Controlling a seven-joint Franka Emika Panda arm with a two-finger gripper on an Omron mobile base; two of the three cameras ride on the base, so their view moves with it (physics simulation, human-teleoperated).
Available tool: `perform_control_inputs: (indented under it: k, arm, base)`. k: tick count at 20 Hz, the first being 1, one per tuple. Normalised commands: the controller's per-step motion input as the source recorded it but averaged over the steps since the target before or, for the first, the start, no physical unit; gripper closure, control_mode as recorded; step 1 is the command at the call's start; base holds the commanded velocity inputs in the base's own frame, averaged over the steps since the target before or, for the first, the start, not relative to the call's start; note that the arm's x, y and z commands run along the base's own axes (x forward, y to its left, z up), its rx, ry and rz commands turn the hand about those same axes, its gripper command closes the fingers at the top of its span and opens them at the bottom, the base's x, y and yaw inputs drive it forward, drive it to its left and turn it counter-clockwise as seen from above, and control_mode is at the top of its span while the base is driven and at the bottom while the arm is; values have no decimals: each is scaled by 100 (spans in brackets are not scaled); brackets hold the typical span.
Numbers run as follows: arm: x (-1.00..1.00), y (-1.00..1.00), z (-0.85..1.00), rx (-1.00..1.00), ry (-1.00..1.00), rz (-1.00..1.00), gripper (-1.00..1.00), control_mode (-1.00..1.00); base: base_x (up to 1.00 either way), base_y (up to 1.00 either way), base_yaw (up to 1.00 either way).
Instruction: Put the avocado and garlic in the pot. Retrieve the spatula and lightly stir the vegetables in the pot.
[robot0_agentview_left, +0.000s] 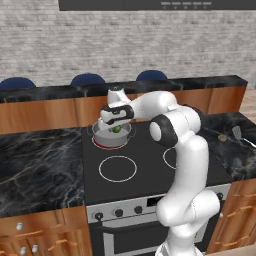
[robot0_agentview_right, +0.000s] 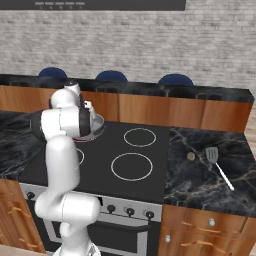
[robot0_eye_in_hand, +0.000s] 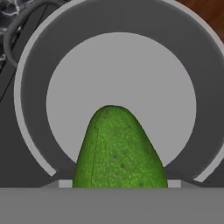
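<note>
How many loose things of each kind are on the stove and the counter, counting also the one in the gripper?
Pot: 1
Avocado, in the gripper over the pot: 1
Spatula, on the right counter: 1
Garlic, beside the spatula: 1
Total: 4

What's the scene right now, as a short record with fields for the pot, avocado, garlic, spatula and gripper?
pot: on the stove's back left burner, inside bare
avocado: between the gripper's fingers, above the pot
garlic: on the dark counter right of the stove
spatula: flat on that counter, beside the garlic
gripper: over the pot, holding the avocado
</note>
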Motion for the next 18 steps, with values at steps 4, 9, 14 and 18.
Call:
perform_control_inputs:
  k: [4, 9, 14, 18]
  arm:
    - [36, 16, -7, 0, 3, 0, 100, -100]
    - [38, 13, -25, 0, 5, 0, 100, -100]
    - [41, 6, -46, 0, 4, 0, 100, -100]
    - [31, 8, -35, 0, 3, 0, 100, -100]
  base:
    - [0, 0, 0]
    - [0, 0, 0]
    - [0, 0, 0]
    - [0, 0, 0]
